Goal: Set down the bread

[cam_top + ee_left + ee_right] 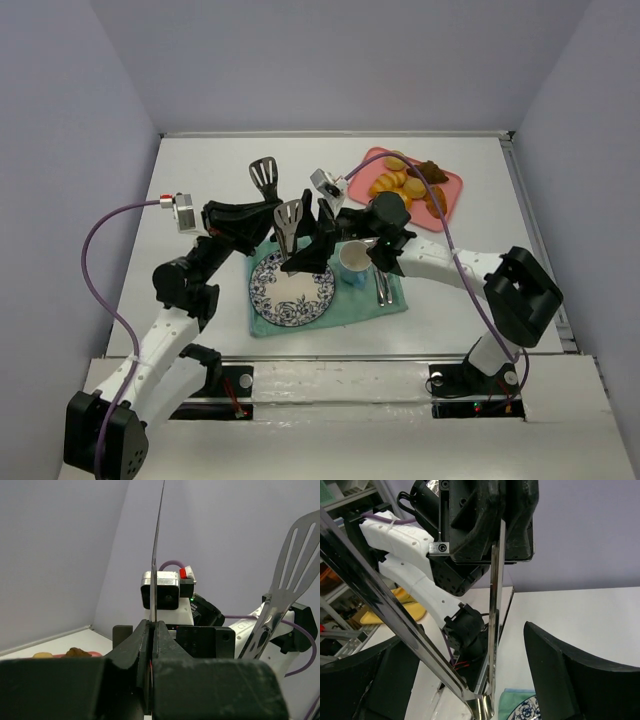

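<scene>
Metal tongs point(288, 218) with two slotted heads stand upright above the blue-patterned plate point(313, 300). My left gripper point(270, 215) is shut on one thin arm of the tongs point(156, 570), seen edge-on between the pressed jaws point(151, 626); the other slotted head point(295, 555) stands to the right. My right gripper point(305, 258) is open, its fingers point(560, 670) wide apart on either side of the tongs' hinge end point(490, 700). Pastries lie on the pink tray point(448, 190) at the back right. I cannot pick out the ring doughnut among them.
The plate sits on a green cloth point(380, 305) with a white cup point(353, 260) and cutlery point(382, 285) to its right. The pink tray also shows low left in the left wrist view point(92, 654). Walls close in the table's sides and back.
</scene>
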